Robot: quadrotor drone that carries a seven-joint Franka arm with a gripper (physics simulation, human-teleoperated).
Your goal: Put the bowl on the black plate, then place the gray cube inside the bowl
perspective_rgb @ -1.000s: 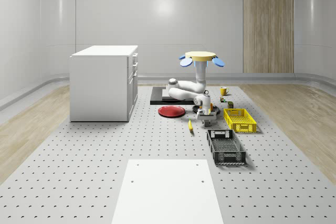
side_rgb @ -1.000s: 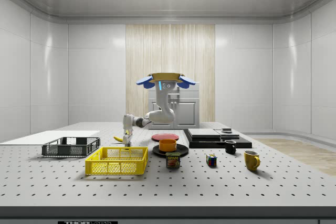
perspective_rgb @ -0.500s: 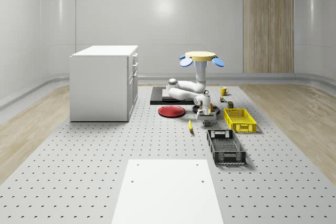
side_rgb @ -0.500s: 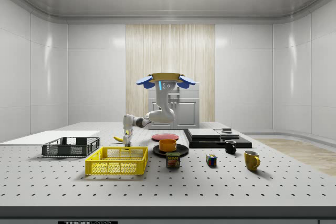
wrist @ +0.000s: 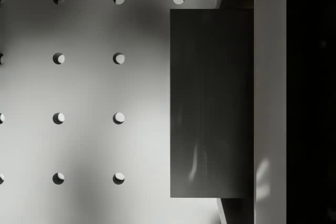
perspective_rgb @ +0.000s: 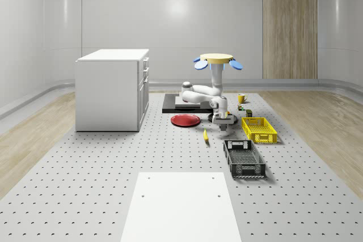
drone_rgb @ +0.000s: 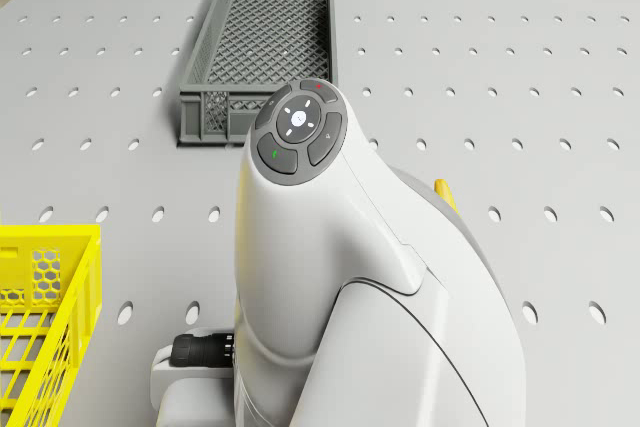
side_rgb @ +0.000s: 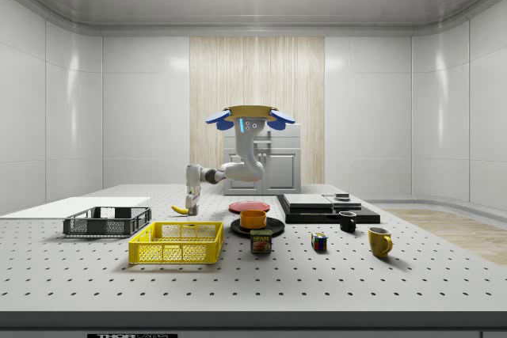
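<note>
— While the arm (drone_rgb: pixel 330 277) hangs down like that, what is the gripper (side_rgb: pixel 191 205) doing?

— It is clamped on the gray cube (wrist: pixel 210 103), as far as I can judge. In the wrist view the cube's dark face sits right against the hand, with the perforated table (wrist: pixel 84 87) a little way beneath it. The cube is carried, not resting.

— Why hold it clear of the table?

— I would say so that it can pass over a rim. It has to go down into the bowl (side_rgb: pixel 253 218), so it needs height first.

— And where is the bowl from the hand?

— Off to the side view's right, near but apart from the gripper. It stands upright on the black plate (side_rgb: pixel 273 229), so the first half of the task looks done. The bowl is open and nothing shows above its rim.

— What lies around it?

— A yellow crate (side_rgb: pixel 176 243) stands in front of the gripper in the side view, and a banana (side_rgb: pixel 181 210) lies just by the hand.

— And the drone (side_rgb: pixel 250 119)?

— It hovers well above the table, roughly over the bowl in the side view, with the arm reaching out sideways to the cube.
</note>
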